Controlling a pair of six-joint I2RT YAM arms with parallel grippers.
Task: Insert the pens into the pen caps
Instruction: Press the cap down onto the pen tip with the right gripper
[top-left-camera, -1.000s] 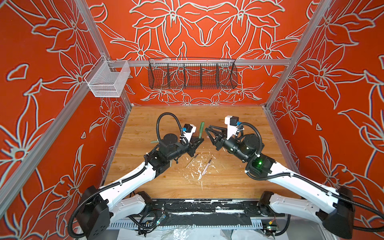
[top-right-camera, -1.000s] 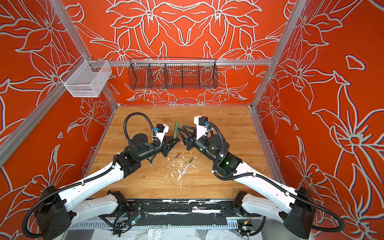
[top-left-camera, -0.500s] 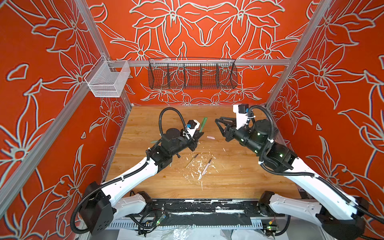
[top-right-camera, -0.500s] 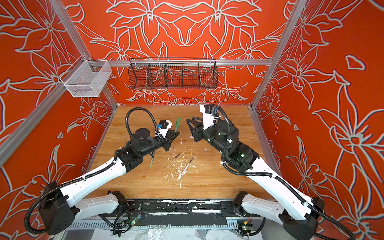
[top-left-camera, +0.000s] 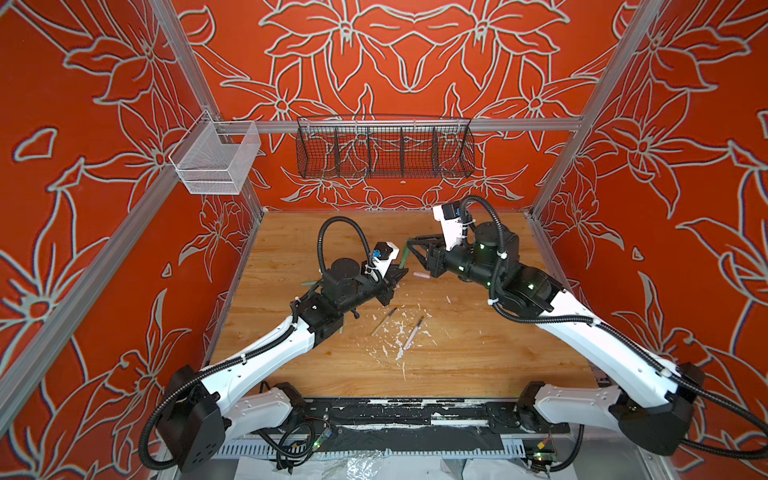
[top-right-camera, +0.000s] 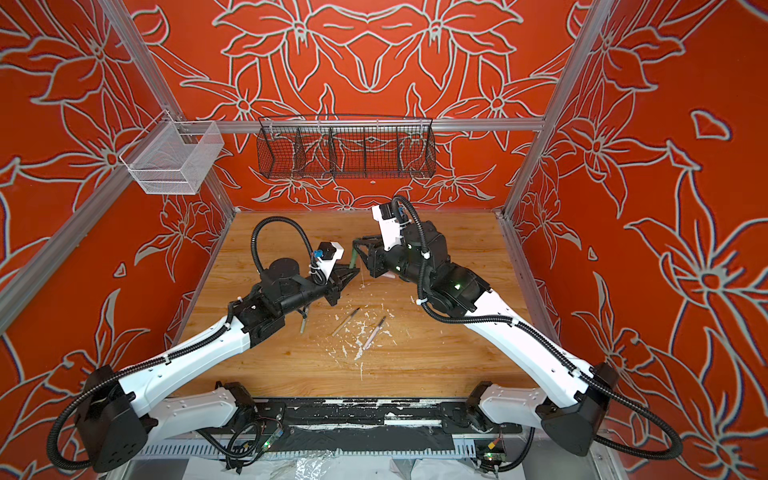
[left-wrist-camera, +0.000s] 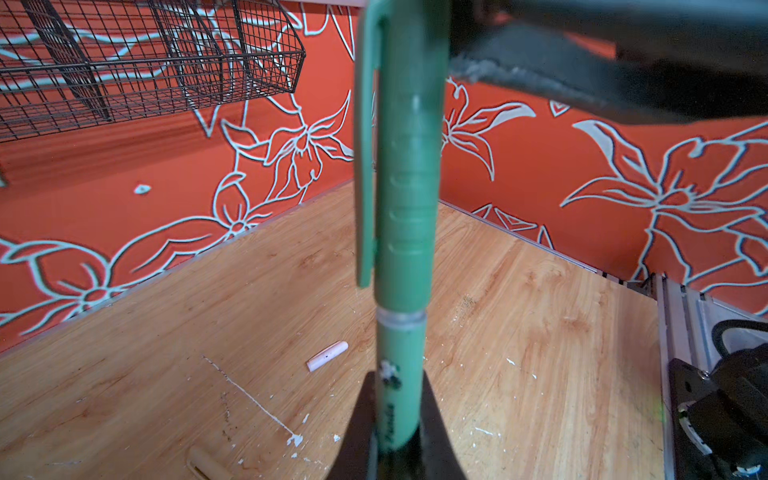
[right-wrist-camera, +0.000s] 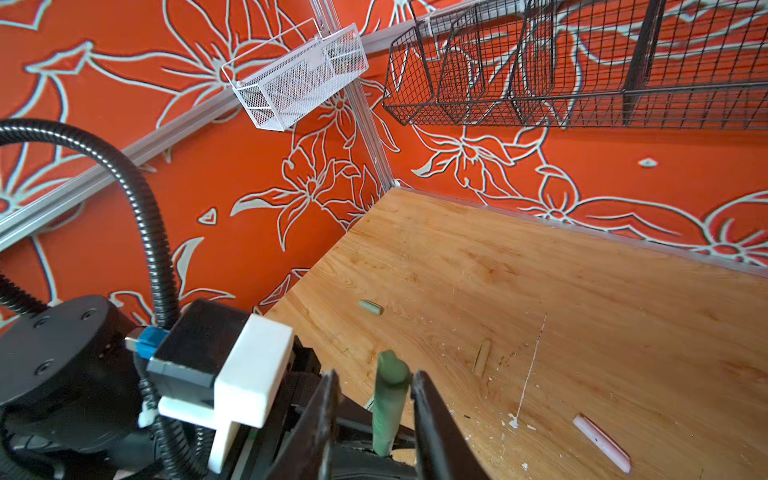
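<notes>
1. The dark green pen (left-wrist-camera: 400, 374) is pinched at its lower barrel by the fingers of the left gripper (top-left-camera: 394, 277) and is held raised over the bench (top-left-camera: 457, 353), about midway between the left and right edges, in the back half.
2. The dark green cap (left-wrist-camera: 409, 145) is seated over the pen's upper end.
3. The fingers of the right gripper (right-wrist-camera: 375, 376) are spread to either side of that cap, with a gap seen beside it; it is not pinched.
4. The pink cap (top-left-camera: 420, 274) lies on the bench between the 2 grippers.
5. The tan pen (top-left-camera: 383, 322) and the pink pen (top-left-camera: 413, 332) lie uncapped and apart near the bench's middle, among white paint flecks (top-left-camera: 395, 336).
6. The pale green cap (right-wrist-camera: 370, 306) lies toward the left edge, and the tan cap (right-wrist-camera: 482, 357) lies between it and the pink cap.
7. The pale green pen (top-right-camera: 302, 324) is partly hidden under the left arm.
</notes>
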